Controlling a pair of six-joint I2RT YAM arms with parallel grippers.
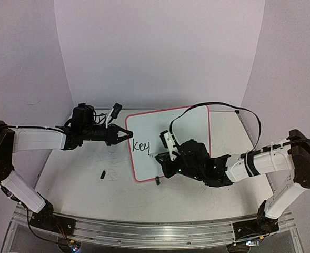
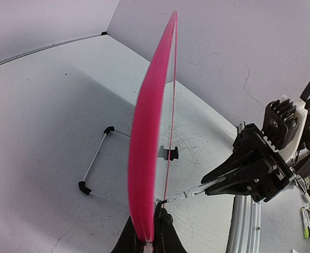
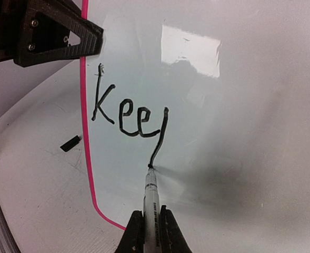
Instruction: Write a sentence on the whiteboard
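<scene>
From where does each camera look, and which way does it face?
Top external: high behind the robot, looking down on the table; left arm and right arm show.
Left wrist: on the left gripper, sighting along the whiteboard edge it clamps; own fingers at bottom.
Right wrist: on the right gripper, facing the board's letters; own fingers hold the marker.
Shared: each wrist view shows the other gripper.

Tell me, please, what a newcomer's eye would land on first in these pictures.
The pink-rimmed whiteboard stands out mid-table, with the sentence begun in black near its left edge: "Kee" plus one stroke. The right end effector holds a marker with its tip on that stroke, while the left end effector clamps the board's left rim.
</scene>
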